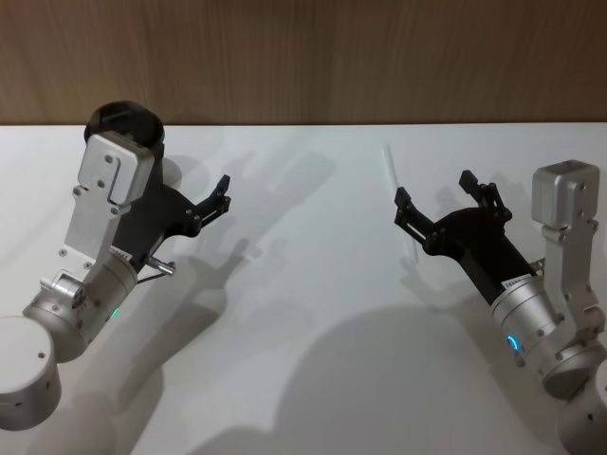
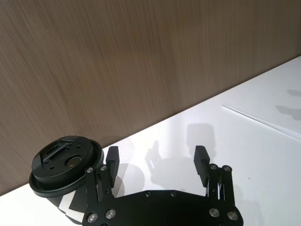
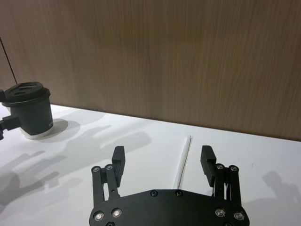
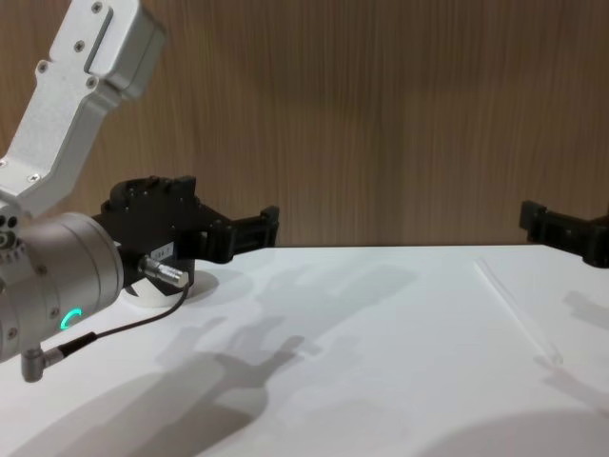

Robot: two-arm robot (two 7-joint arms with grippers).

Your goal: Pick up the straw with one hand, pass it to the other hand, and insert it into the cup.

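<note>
The white translucent straw (image 1: 390, 173) lies flat on the white table at the right, and its near part is hidden under my right gripper (image 1: 434, 194). That gripper hovers open above it, and in the right wrist view the straw (image 3: 185, 157) runs between the spread fingers (image 3: 207, 157). The black cup (image 1: 121, 119) with its black lid stands at the far left by the wall. My left gripper (image 1: 220, 197) hangs open just right of the cup (image 2: 65, 167), holding nothing. From the chest the straw (image 4: 515, 310) rests below the right gripper (image 4: 538, 221).
A brown wood-grain wall (image 1: 303, 57) closes off the back of the table. A thin dark cable with a metal plug (image 4: 160, 270) hangs from the left wrist. The white table (image 1: 303, 313) stretches bare between the two arms.
</note>
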